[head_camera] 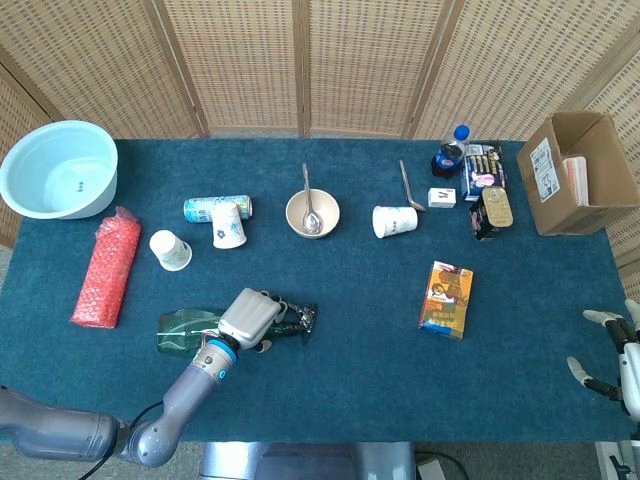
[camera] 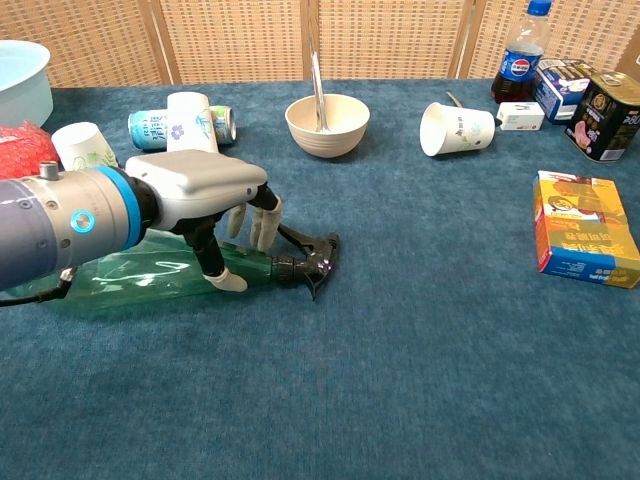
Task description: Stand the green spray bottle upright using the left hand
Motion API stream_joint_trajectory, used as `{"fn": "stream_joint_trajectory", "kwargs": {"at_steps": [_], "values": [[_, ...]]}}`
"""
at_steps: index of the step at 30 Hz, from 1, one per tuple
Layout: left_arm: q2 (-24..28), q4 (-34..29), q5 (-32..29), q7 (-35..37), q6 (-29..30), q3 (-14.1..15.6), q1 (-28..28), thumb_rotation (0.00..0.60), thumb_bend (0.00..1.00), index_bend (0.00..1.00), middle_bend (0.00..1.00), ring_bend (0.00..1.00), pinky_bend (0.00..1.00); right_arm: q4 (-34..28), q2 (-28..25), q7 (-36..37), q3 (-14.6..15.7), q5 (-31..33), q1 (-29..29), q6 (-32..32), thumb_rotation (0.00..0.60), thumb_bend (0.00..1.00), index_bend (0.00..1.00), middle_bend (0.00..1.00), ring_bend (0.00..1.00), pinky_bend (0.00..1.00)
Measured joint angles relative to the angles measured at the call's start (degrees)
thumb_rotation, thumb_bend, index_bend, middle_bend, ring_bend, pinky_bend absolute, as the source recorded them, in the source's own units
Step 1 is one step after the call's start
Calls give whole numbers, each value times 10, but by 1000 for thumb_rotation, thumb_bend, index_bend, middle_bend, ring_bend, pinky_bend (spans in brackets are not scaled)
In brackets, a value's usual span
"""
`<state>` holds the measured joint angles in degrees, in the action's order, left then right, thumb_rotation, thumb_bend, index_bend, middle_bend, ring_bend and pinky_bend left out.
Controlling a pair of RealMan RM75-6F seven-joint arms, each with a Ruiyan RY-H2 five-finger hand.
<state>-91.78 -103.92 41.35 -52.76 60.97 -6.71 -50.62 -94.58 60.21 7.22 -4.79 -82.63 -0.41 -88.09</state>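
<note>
The green spray bottle (head_camera: 183,331) lies on its side on the blue table cloth at the front left, black nozzle (camera: 315,262) pointing right. My left hand (camera: 200,190) is clasped over its neck end. The fingers (camera: 265,225) curl down the far side and the thumb presses the near side. In the head view the left hand (head_camera: 250,318) covers the bottle's shoulder, so only the green body and the nozzle show. My right hand (head_camera: 612,352) hovers at the table's front right corner, holding nothing, its fingers apart.
Behind the bottle stand two paper cups (head_camera: 170,250), a lying can (head_camera: 205,208) and a bowl with a spoon (head_camera: 312,213). A red roll (head_camera: 105,270) and a pale basin (head_camera: 58,168) are at left. An orange box (head_camera: 446,298) and a cardboard box (head_camera: 577,172) sit to the right.
</note>
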Motion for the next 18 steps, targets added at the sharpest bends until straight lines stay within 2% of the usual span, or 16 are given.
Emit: {"fn": "stream_joint_trajectory", "kwargs": {"at_steps": [3, 6, 8, 10, 18], "values": [[3, 1, -12, -12, -5, 2, -11, 600, 335, 508, 433, 469, 659, -1, -1, 2, 0, -1, -1, -1, 600, 282, 266, 306, 10, 104], [8, 1, -31, -28, -9, 6, -21, 600, 335, 484, 409, 451, 663, -3, -2, 5, 0, -3, -2, -3, 600, 282, 266, 306, 10, 104], [11, -1, -44, -35, -9, 8, -26, 600, 334, 460, 390, 428, 630, -4, -3, 9, 0, -4, -3, -4, 600, 281, 266, 306, 10, 104], [15, -4, -62, -40, -9, 9, -32, 600, 334, 422, 356, 392, 552, -3, -3, 11, 1, -5, -4, -4, 600, 282, 266, 306, 10, 104], [33, -14, -108, -49, -10, 20, -50, 600, 334, 339, 273, 276, 410, -9, -6, 18, 1, -12, -5, -8, 600, 282, 264, 306, 10, 104]]}}
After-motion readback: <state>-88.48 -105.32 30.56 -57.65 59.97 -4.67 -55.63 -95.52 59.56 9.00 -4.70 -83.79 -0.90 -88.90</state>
